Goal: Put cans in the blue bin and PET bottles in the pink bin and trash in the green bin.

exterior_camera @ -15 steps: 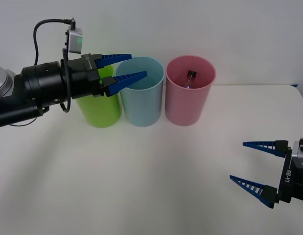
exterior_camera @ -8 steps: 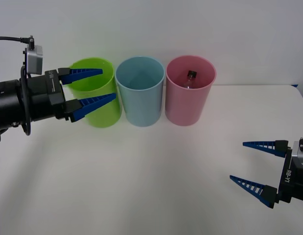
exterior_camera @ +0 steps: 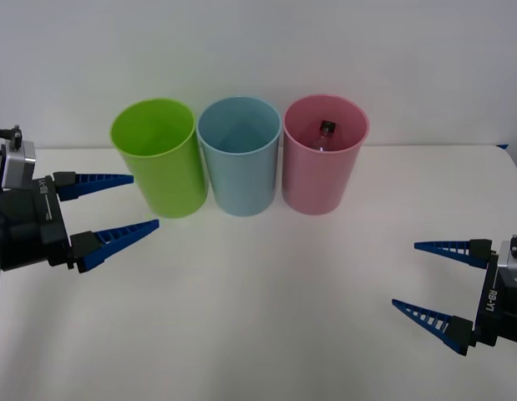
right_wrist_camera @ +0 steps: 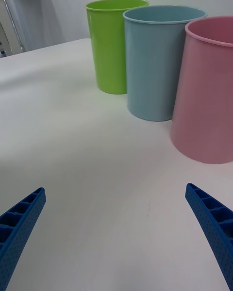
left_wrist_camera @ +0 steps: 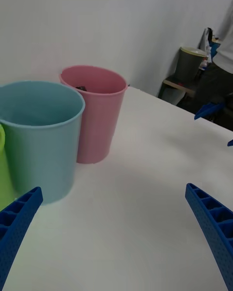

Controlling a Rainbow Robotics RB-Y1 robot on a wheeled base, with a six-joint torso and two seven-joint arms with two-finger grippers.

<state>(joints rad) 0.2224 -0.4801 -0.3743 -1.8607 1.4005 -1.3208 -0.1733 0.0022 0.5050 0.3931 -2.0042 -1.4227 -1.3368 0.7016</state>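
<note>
Three round plastic cup-shaped bins stand in a row at the top middle of the front view, on a white table (exterior_camera: 266, 317). The lime green bin (exterior_camera: 158, 154) is on the left of the row, the light blue bin (exterior_camera: 239, 154) is in the middle, and the pink bin (exterior_camera: 323, 154) is on the right. Each bin stands upright, just beside the next one.

Inside the pink bin sits a small clear plastic bottle with a black cap (exterior_camera: 325, 131). Its cap pokes up near the back wall of the bin. The rest of the bottle is mostly hidden by the bin.

The left gripper (exterior_camera: 116, 203) is at the left edge of the front view, near the green bin but not touching it. Its two blue ribbed fingers are wide apart and hold nothing.

The right gripper (exterior_camera: 423, 277) is in the lower right corner, well apart from the bins. Its blue fingers are spread apart too, with nothing between them.
</note>
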